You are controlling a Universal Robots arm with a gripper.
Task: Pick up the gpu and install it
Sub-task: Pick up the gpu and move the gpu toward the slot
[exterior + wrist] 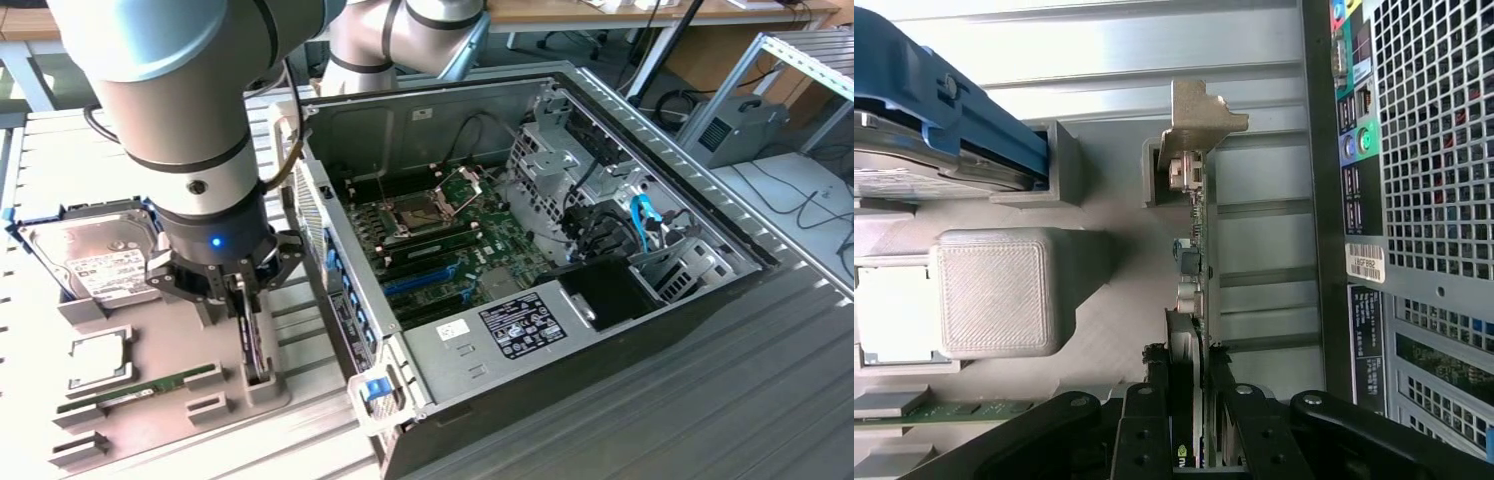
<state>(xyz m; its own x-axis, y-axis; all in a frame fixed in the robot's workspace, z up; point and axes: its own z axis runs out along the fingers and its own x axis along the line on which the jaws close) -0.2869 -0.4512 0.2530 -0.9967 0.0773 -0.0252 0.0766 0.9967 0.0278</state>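
GRIP: gripper fingers clamped on both faces of the thin black gpu card with silver bracket, which stands on edge in the grey printed holder, lower left of the exterior frame | RISK: the narrow edge grip could let the card tilt and its bracket snag the holder slot | COUNT: one gpu card, one silver hard drive, one green memory stick, one open computer case

Robotics lab: robot arm, opened PC case, desks.

The gpu, a thin black card with a silver end bracket, stands on edge in a grey holder beside the computer case
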